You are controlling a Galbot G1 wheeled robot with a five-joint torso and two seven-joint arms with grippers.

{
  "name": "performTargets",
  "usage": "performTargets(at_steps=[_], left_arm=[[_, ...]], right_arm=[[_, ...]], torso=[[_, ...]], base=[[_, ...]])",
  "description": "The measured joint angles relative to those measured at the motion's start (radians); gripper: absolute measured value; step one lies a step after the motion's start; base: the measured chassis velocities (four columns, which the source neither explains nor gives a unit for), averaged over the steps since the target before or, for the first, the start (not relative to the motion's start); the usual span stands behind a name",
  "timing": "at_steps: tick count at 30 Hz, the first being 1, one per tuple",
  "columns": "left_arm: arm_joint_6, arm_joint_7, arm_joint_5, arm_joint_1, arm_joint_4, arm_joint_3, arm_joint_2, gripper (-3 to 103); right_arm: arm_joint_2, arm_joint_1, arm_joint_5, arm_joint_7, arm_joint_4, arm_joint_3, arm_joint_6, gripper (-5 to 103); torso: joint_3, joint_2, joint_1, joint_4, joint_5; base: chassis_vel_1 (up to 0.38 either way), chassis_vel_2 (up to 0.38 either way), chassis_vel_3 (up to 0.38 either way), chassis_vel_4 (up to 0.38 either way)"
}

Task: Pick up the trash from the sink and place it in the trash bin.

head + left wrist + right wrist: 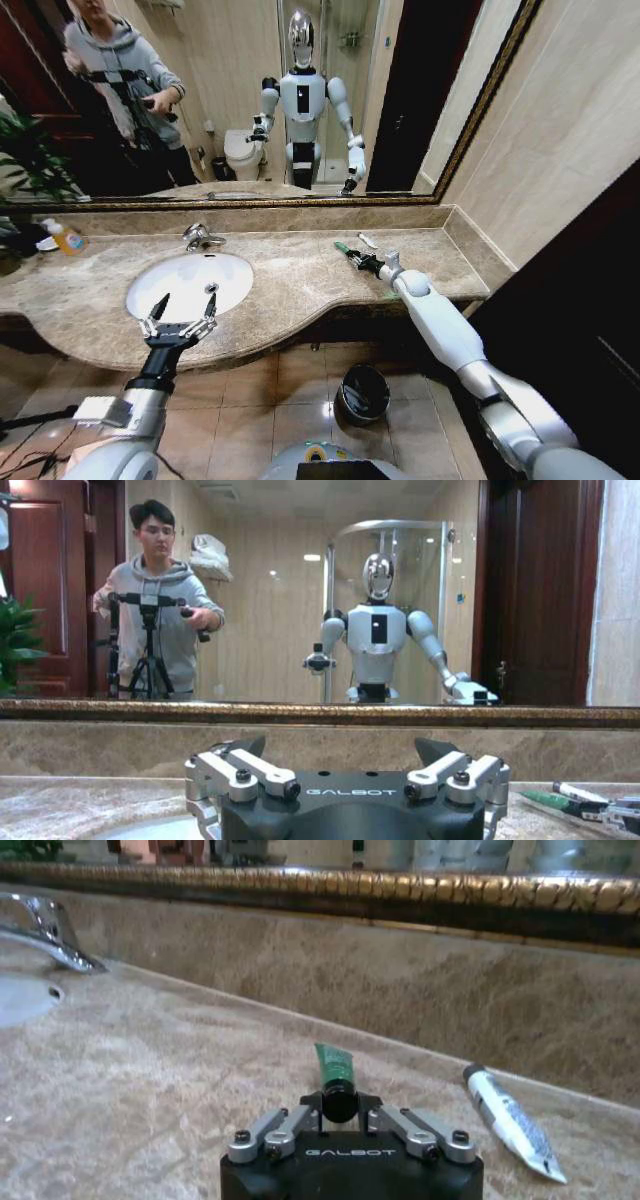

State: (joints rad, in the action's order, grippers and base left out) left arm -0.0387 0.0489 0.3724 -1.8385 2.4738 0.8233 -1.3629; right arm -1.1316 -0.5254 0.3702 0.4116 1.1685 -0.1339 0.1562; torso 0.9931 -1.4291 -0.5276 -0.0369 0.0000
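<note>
Two grippers are at work over the brown marble counter (300, 280). Nearest me, the left gripper (180, 318) hangs with its fingers spread wide and nothing between them, well above the near rim of the white oval basin (190, 282), whose bowl looks bare as far as I can see.

Across the counter, the right gripper (340, 1104) has its fingers drawn together on the near end of the short green tube (333, 1063), which lies flat and points away from it. Just beside that gripper lies a thin white tube with a dark cap (508, 1123), untouched. The grip sits only on the tube's cap, so I judge it could swing or slip out when lifted.

Below the right arm, on the tiled floor, stands the small round black bin with a shiny rim (363, 392); its inside is dark and I cannot tell what it holds. A tube released from counter height could easily miss it.
</note>
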Motion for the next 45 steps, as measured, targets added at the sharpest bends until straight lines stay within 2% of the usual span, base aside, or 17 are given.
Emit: performTargets(at_steps=[5, 8, 9, 11, 12, 13, 16, 20, 25, 29, 32, 33, 38, 40, 41, 45], left_arm=[[0.000, 0.000, 0.000, 0.000, 0.000, 0.000, 0.000, 100], [0.000, 0.000, 0.000, 0.000, 0.000, 0.000, 0.000, 100], [0.000, 0.000, 0.000, 0.000, 0.000, 0.000, 0.000, 100], [0.000, 0.000, 0.000, 0.000, 0.000, 0.000, 0.000, 100], [0.000, 0.000, 0.000, 0.000, 0.000, 0.000, 0.000, 100], [0.000, 0.000, 0.000, 0.000, 0.000, 0.000, 0.000, 100], [0.000, 0.000, 0.000, 0.000, 0.000, 0.000, 0.000, 100], [0.000, 0.000, 0.000, 0.000, 0.000, 0.000, 0.000, 100], [0.000, 0.000, 0.000, 0.000, 0.000, 0.000, 0.000, 100], [0.000, 0.000, 0.000, 0.000, 0.000, 0.000, 0.000, 100], [0.000, 0.000, 0.000, 0.000, 0.000, 0.000, 0.000, 100], [0.000, 0.000, 0.000, 0.000, 0.000, 0.000, 0.000, 100], [0.000, 0.000, 0.000, 0.000, 0.000, 0.000, 0.000, 100], [0.000, 0.000, 0.000, 0.000, 0.000, 0.000, 0.000, 100], [0.000, 0.000, 0.000, 0.000, 0.000, 0.000, 0.000, 100], [0.000, 0.000, 0.000, 0.000, 0.000, 0.000, 0.000, 100]], right_arm=[[0.014, -0.042, 0.024, -0.030, 0.063, -0.056, -0.006, 20], [0.038, -0.106, 0.082, -0.118, 0.165, -0.115, -0.039, 20], [0.038, -0.106, 0.082, -0.118, 0.165, -0.115, -0.039, 20], [0.054, -0.147, 0.121, -0.174, 0.234, -0.140, -0.048, 20], [0.067, -0.204, 0.151, -0.291, 0.326, -0.160, -0.050, 20], [0.067, -0.204, 0.151, -0.291, 0.326, -0.160, -0.050, 20], [0.074, -0.322, 0.176, -0.454, 0.504, -0.199, 0.012, 20], [0.065, -0.414, 0.171, -0.501, 0.631, -0.232, 0.034, 20], [0.040, -0.538, 0.159, -0.516, 0.763, -0.317, 0.043, 20], [-0.004, -0.737, 0.116, -0.504, 0.855, -0.415, 0.002, 20], [-0.022, -0.805, 0.094, -0.491, 0.879, -0.427, -0.016, 20], [-0.031, -0.833, 0.082, -0.485, 0.888, -0.431, -0.025, 20], [-0.107, -0.966, -0.010, -0.472, 0.904, -0.471, -0.089, 20], [-0.161, -1.051, -0.053, -0.464, 0.906, -0.487, -0.140, 20], [-0.161, -1.051, -0.053, -0.464, 0.906, -0.487, -0.140, 20], [-0.232, -1.167, -0.120, -0.452, 0.875, -0.492, -0.243, 20]], torso=[[0.000, 0.000, 0.000, 0.0000, 0.0001], [0.000, 0.000, 0.000, 0.0001, 0.0000], [0.000, 0.000, 0.000, 0.0001, 0.0000], [0.000, 0.000, 0.000, 0.0001, 0.0000], [0.000, 0.000, 0.000, 0.0000, -0.0003], [0.000, 0.000, 0.000, 0.0000, -0.0003], [0.000, 0.000, 0.000, 0.0006, -0.0001], [0.000, 0.000, 0.000, -0.0001, 0.0001], [0.000, 0.000, 0.000, -0.0001, -0.0002], [0.000, 0.000, 0.000, 0.0003, 0.0001], [0.000, 0.000, 0.000, 0.0006, -0.0001], [0.000, 0.000, 0.000, 0.0000, 0.0000], [0.000, 0.000, 0.000, 0.0001, -0.0001], [0.000, 0.000, 0.000, 0.0001, 0.0000], [0.000, 0.000, 0.000, 0.0001, 0.0000], [0.000, 0.000, 0.000, 0.0001, 0.0000]], base=[[0.000, 0.000, 0.000, 0.000], [0.000, 0.000, 0.000, 0.000], [0.000, 0.000, 0.000, 0.000], [0.000, 0.000, 0.000, 0.000], [0.000, 0.000, 0.000, 0.000], [0.000, 0.000, 0.000, 0.000], [0.000, 0.000, 0.000, 0.000], [0.000, 0.000, 0.000, 0.000], [0.000, 0.000, 0.000, 0.000], [0.000, 0.000, 0.000, 0.000], [0.000, 0.000, 0.000, 0.000], [0.000, 0.000, 0.000, 0.000], [0.000, 0.000, 0.000, 0.000], [0.000, 0.000, 0.000, 0.000], [0.000, 0.000, 0.000, 0.000], [0.000, 0.000, 0.000, 0.000]])
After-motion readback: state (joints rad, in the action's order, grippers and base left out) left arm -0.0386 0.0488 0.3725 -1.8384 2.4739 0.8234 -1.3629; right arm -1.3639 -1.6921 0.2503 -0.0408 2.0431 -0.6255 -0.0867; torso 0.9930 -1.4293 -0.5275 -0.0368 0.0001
